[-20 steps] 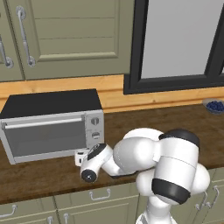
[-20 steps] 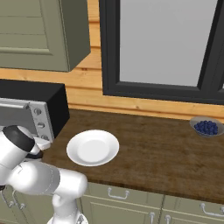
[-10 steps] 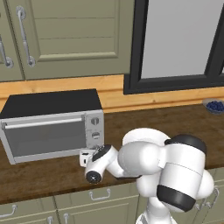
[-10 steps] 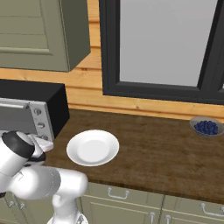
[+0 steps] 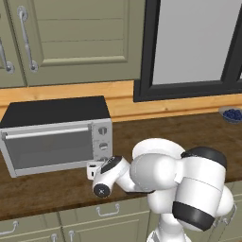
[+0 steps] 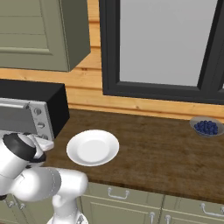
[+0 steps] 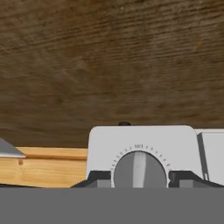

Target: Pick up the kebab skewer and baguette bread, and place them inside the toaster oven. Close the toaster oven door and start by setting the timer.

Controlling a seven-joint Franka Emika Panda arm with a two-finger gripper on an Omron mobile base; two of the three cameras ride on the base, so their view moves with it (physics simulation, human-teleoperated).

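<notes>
I am at the front of the toaster oven (image 5: pixel 56 134), which sits on the wooden desk (image 5: pixel 42 189) at the left, against the far wall. Its door (image 5: pixel 49 146) is shut, with the bar handle along the top edge. The kebab skewer and the baguette bread are not to be seen on the desk; through the grey glass I cannot tell what lies inside. A white plate (image 6: pixel 92 147) sits bare on the desk just right of the oven.

My end effector (image 5: pixel 91 169) is low at the oven's right front corner, pressed up to the column of three knobs. In the hand view, the lowest knob (image 7: pixel 140 169), a round grey dial with tick marks around it, lies straight ahead of me. One dark finger tip (image 7: pixel 97 179) stands on its left and one on its right. The fingers are narrowed around the dial and look to be touching its sides, though I cannot be certain. The dial's ridge runs straight up and down in this view.

I judge this to be the timer. The coming move is a twist about the knob's own axis, which points from the oven's face toward me.
</notes>
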